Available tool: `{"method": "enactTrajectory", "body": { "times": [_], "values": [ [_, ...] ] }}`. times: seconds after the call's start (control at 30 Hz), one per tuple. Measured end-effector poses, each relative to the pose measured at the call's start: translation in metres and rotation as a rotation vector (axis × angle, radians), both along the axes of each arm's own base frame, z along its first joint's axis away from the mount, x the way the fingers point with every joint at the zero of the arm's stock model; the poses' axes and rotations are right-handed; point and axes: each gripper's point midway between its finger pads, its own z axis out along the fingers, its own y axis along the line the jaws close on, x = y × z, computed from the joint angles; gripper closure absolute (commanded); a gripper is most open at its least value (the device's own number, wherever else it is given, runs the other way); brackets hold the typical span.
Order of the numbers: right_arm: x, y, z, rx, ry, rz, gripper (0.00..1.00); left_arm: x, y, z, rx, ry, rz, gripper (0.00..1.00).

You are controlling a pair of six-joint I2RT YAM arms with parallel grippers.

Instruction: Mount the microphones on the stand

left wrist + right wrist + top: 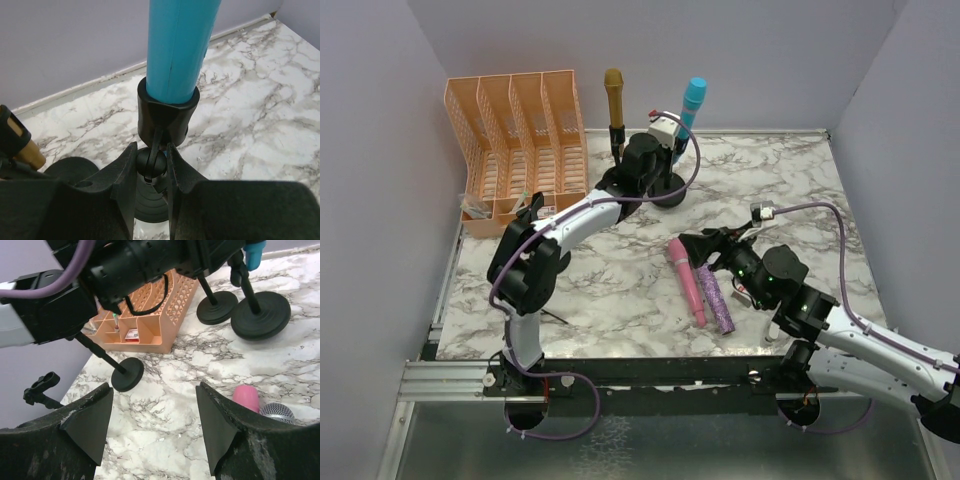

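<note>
Left gripper (151, 167): clenched on the ball joint of the stand (167, 116), upper middle of the overhead view. The blue microphone (180, 50) sits upright in its clip.
Gold microphone (613, 95): upright in the neighbouring holder, further left.
Right gripper (154, 395): jaws apart, holding nothing, centre right.
Pink microphone (686, 280), purple microphone (717, 298): lying side by side on the table (620, 290), lower centre, near that gripper.

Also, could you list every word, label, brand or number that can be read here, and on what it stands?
No text can be read in any view.
The small red-and-white box in the orange organizer may carry print, but it is too small to read.
The blue microphone shows no lettering.
</note>
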Motion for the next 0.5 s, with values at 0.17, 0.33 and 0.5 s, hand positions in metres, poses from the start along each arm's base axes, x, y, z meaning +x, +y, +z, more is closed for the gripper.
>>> {"method": "enactTrajectory", "body": {
  "times": [0.17, 0.33, 0.5],
  "values": [
    [-0.001, -0.005, 0.000, -0.004, 0.005, -0.013, 0.29, 0.030, -0.008, -0.004, 0.011, -0.023, 0.058, 1.00],
    [-0.001, -0.008, 0.000, -0.003, 0.007, -0.023, 0.29, 0.051, -0.005, -0.009, 0.039, -0.040, 0.138, 1.00],
    [-0.002, -0.008, -0.003, -0.009, 0.017, -0.023, 0.29, 0.062, 0.000, -0.014, 0.039, -0.035, 0.179, 1.00]
  ]
}}
